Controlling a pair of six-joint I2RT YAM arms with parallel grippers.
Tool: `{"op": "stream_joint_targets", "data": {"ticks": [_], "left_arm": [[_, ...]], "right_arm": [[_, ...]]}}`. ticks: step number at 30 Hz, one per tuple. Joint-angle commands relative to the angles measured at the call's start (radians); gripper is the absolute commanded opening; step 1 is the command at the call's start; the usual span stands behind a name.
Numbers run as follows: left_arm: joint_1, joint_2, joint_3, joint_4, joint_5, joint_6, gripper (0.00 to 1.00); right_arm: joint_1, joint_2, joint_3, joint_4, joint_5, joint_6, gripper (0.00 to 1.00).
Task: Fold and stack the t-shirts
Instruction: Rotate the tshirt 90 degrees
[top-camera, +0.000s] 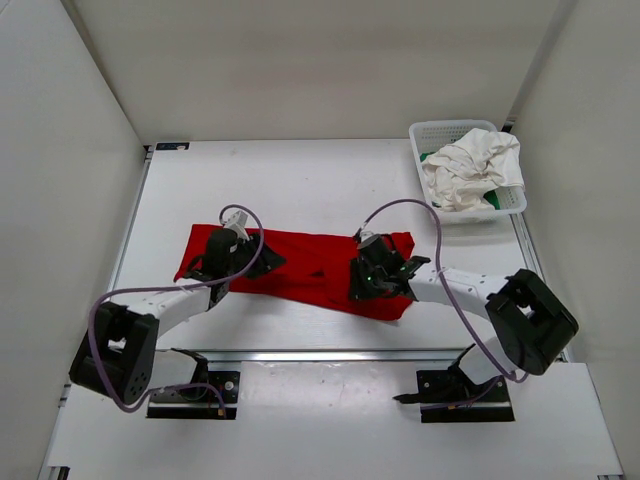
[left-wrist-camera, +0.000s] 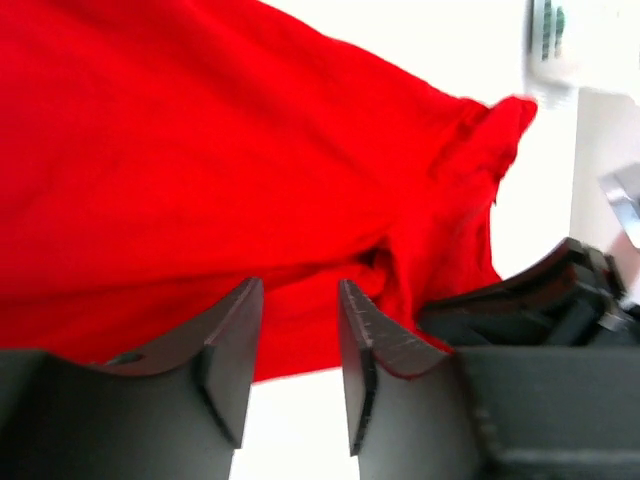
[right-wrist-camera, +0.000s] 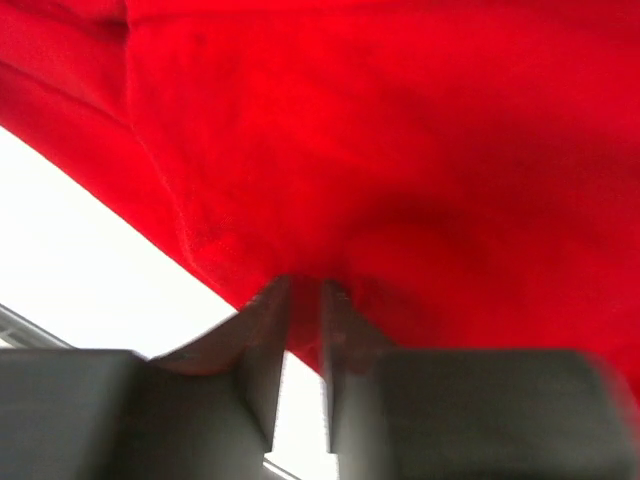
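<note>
Bare table stretches beyond the red shirt; the basket blocks the far right corner, walls close both sides.

Both arms reach forward, low; left end effector jaws parted, right end effector nearly closed

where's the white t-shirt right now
In the top view the white t-shirt lies crumpled in the white mesh basket at the far right corner of the table, beyond the red t-shirt.
</note>
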Motion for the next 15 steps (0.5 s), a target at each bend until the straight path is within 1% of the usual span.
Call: {"op": "stream_joint_targets", "data": {"ticks": [1,2,3,4,5,6,7,9,10,11,13,14,15], "left_arm": [[0.071,0.054,0.025,0.037,0.016,-0.021,0.46],[0.09,0.082,0.018,0.06,0.077,-0.067,0.45],[0.116,0.096,0.008,0.109,0.106,-0.082,0.44],[0.102,0.091,0.007,0.102,0.116,-0.082,0.44],[0.089,0.084,0.031,0.08,0.089,-0.051,0.44],[0.05,0.068,0.04,0.039,0.07,-0.032,0.44],[0.014,0.053,0.071,-0.004,0.04,0.003,0.45],[-0.032,0.013,0.114,-0.044,0.022,0.046,0.45],[-0.056,-0.017,0.151,-0.091,0.038,0.08,0.45],[-0.057,-0.025,0.154,-0.104,0.068,0.085,0.45],[-0.051,-0.051,0.165,-0.13,0.105,0.094,0.46],[-0.047,-0.062,0.165,-0.151,0.126,0.108,0.46],[-0.039,-0.074,0.175,-0.177,0.136,0.117,0.46]], "right_arm": [[-0.068,-0.088,0.063,-0.056,0.033,-0.056,0.21],[-0.092,-0.127,0.049,-0.047,0.014,-0.053,0.22],[-0.139,-0.139,0.024,-0.021,-0.01,-0.05,0.23],[-0.176,-0.161,0.015,0.008,-0.023,-0.045,0.23],[-0.2,-0.153,-0.009,0.019,-0.027,-0.039,0.19],[-0.233,-0.139,-0.017,0.037,-0.035,-0.05,0.15],[-0.25,-0.104,-0.019,0.053,-0.046,-0.045,0.11],[-0.279,-0.012,-0.017,0.093,-0.06,-0.05,0.07],[-0.291,0.056,0.009,0.146,-0.057,-0.045,0.04],[-0.299,0.107,0.018,0.163,-0.061,-0.044,0.02],[-0.319,0.204,0.108,0.173,-0.081,-0.041,0.0],[-0.331,0.285,0.151,0.174,-0.095,-0.054,0.0],[-0.336,0.381,0.265,0.154,-0.101,-0.055,0.0]]}}
